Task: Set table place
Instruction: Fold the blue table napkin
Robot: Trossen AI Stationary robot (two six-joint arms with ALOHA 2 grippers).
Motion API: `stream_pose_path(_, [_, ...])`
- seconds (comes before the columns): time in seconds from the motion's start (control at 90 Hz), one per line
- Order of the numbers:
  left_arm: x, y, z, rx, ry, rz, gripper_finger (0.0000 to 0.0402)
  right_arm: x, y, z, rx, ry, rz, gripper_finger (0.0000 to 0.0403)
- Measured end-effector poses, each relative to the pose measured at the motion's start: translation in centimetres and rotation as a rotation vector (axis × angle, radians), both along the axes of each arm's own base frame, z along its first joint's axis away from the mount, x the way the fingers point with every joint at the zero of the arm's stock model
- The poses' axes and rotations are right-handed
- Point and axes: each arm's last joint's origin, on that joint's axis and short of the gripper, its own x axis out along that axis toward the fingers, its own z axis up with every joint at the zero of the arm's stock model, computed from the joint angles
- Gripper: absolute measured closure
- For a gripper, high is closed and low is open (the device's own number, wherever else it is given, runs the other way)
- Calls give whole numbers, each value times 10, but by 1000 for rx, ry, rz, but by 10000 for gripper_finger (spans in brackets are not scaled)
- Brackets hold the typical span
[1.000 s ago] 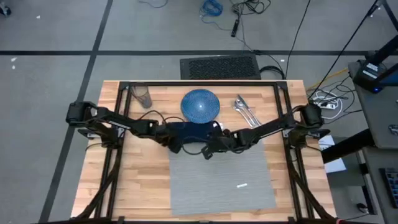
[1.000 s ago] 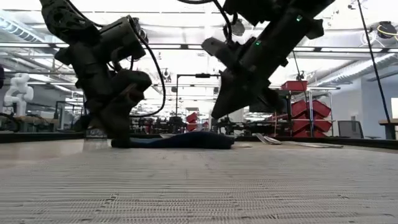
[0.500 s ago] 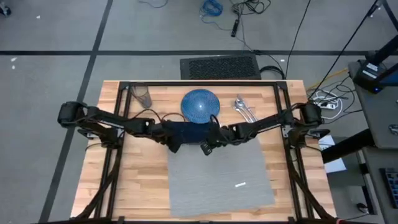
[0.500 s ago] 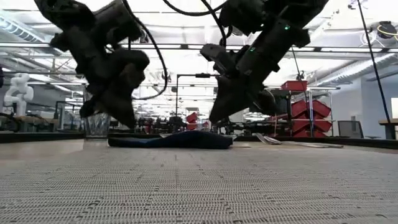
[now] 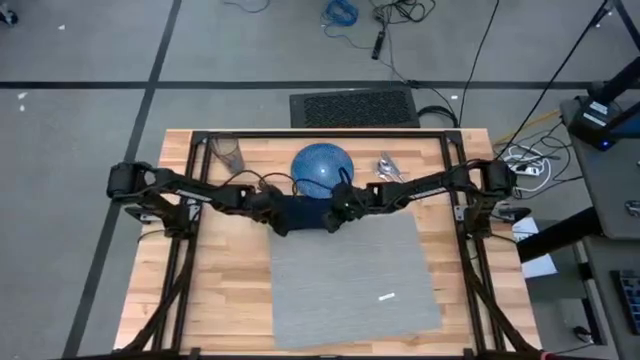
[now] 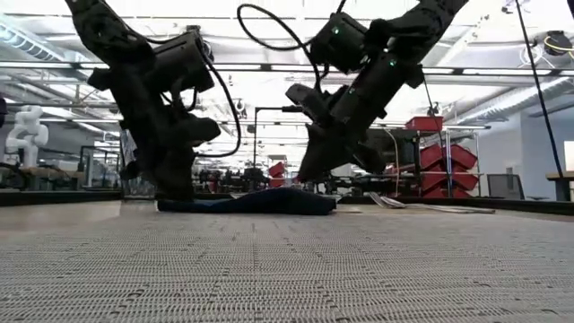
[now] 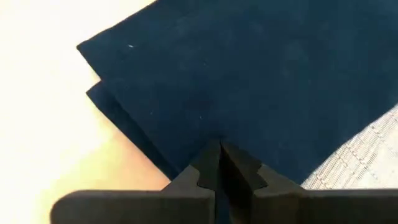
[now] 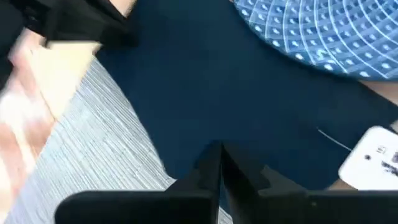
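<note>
The napkin (image 5: 305, 212), lengthwise along the placemat's (image 5: 355, 275) far edge, is spanned end-to-end by left gripper (image 7: 219, 149) and right gripper (image 8: 217, 151), jaws together.

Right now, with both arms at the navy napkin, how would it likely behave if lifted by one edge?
The napkin is probably floppy: it is folded cloth in layers, and in the low view it lies low and rumpled. It would likely drape and unfold. It looks light, so it may drag across the placemat rather than stay put.
</note>
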Motion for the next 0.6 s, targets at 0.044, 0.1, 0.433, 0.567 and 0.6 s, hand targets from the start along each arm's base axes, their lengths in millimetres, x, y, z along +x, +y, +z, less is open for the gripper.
stream_pose_path(0.044, [0,0,-2,-8,15,-1,402,-1,0,-1,12,17,8,403])
stream_pose_path(0.1, [-1,0,-3,-14,26,-4,402,-2,2,-2,16,31,16,403])
stream_pose_path(0.433, [-4,-3,-5,-101,59,-46,402,-5,4,-7,28,82,47,403])
stream_pose_path(0.567, [-10,-8,-6,-148,127,-75,402,-8,8,-9,30,117,57,403])
stream_pose_path(0.6, [-11,-8,-6,-152,136,-86,402,-8,9,-9,30,122,59,403])
